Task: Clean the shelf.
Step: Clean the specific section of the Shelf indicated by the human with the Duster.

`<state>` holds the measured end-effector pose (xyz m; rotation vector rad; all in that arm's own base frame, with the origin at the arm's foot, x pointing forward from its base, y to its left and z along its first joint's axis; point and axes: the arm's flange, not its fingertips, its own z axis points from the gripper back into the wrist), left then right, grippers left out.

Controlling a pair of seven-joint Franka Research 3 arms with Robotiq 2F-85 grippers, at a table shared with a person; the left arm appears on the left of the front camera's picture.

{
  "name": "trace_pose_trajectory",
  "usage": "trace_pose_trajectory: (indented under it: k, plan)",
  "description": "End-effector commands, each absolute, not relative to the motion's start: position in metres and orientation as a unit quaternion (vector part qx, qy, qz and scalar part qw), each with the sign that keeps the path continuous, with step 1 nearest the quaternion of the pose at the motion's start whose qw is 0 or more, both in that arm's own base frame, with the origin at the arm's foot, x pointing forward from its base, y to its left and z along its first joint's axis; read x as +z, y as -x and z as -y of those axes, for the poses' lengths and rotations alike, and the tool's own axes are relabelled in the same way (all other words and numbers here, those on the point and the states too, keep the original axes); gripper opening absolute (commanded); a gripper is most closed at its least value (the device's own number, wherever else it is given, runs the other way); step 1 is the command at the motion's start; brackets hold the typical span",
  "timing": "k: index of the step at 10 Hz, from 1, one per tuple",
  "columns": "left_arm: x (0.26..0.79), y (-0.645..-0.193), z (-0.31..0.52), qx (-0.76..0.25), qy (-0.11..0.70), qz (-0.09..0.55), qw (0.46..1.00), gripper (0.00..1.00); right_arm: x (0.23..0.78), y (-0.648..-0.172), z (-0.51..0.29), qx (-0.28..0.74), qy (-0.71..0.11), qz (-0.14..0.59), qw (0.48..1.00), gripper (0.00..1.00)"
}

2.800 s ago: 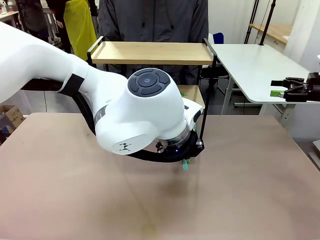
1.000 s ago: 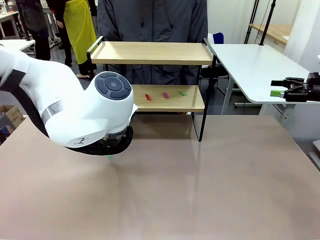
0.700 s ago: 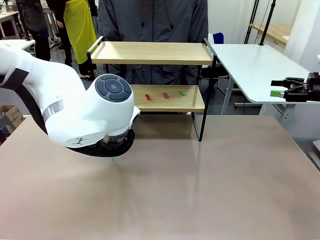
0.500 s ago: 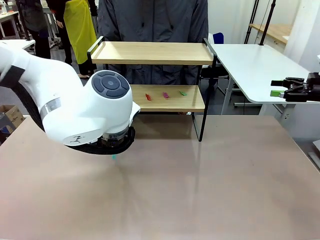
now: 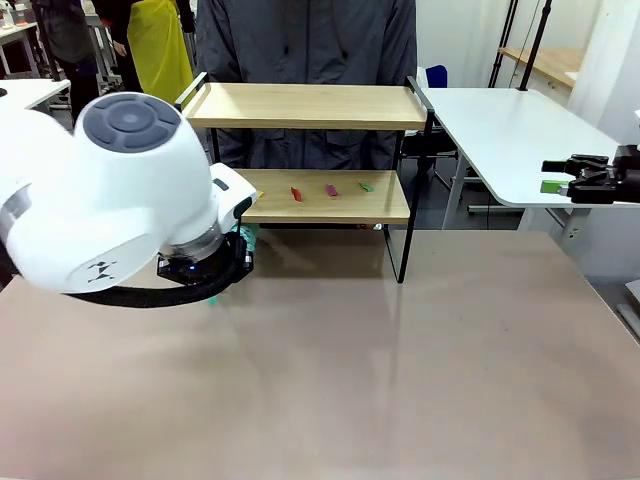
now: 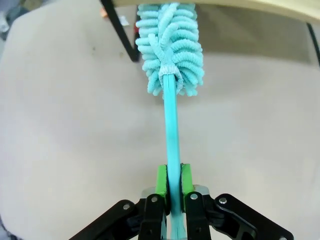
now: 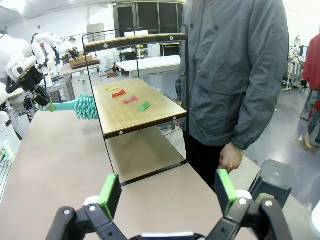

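Observation:
The shelf [image 5: 305,105] stands at the table's far edge, its top board bare. On its lower board [image 7: 131,112] lie a yellow scrap [image 7: 112,88], a red scrap [image 5: 296,194], a pink scrap [image 5: 331,190] and a green scrap [image 5: 366,186]. My left gripper [image 6: 170,182] is shut on the handle of a teal fluffy duster [image 6: 170,47]. The duster's head is just in front of the lower board's left end, near a black leg [image 6: 120,30]. My right gripper [image 7: 168,190] is open and holds nothing, off to the right past the table [image 5: 577,180].
A person in a grey jacket [image 5: 300,40] stands right behind the shelf, one hand [image 7: 231,161] hanging down. My bulky left arm [image 5: 110,190] covers the table's left side. A white side table [image 5: 510,130] stands at the right.
My left arm swung from the middle of the table to the left, then lifted and moved toward the shelf's left end, bringing the duster head up to the lower board. The right arm stayed still.

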<state>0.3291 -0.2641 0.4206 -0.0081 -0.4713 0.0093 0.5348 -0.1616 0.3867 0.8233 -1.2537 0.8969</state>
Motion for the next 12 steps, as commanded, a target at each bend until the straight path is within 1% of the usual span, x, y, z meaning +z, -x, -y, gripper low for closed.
trace_pose_trajectory:
  k: [1,2,4,7,9,10,12]
  plan:
    - [0.444,-0.316,0.227,-0.048,0.033,0.211,0.976,0.13,0.39,-0.536,0.16,0.398,-0.355,0.546,0.646,1.0]
    - [0.451,-0.311,0.215,-0.076,0.056,0.203,0.975,0.13,0.39,-0.536,0.16,0.398,-0.355,0.546,0.646,1.0]
    - [0.458,-0.304,0.188,-0.149,0.062,0.156,0.975,0.13,0.39,-0.536,0.16,0.398,-0.355,0.546,0.646,1.0]
    - [0.479,-0.3,0.136,-0.278,0.08,0.062,0.955,0.13,0.39,-0.536,0.16,0.398,-0.355,0.546,0.646,1.0]
    - [0.512,-0.283,0.118,-0.37,0.064,0.055,0.925,0.13,0.39,-0.536,0.16,0.398,-0.355,0.546,0.646,1.0]
    - [0.528,-0.278,0.115,-0.387,0.043,0.03,0.921,0.13,0.39,-0.536,0.16,0.398,-0.355,0.546,0.646,1.0]
    - [0.564,-0.267,0.121,-0.416,0.05,0.045,0.907,0.13,0.39,-0.536,0.16,0.398,-0.355,0.546,0.646,1.0]
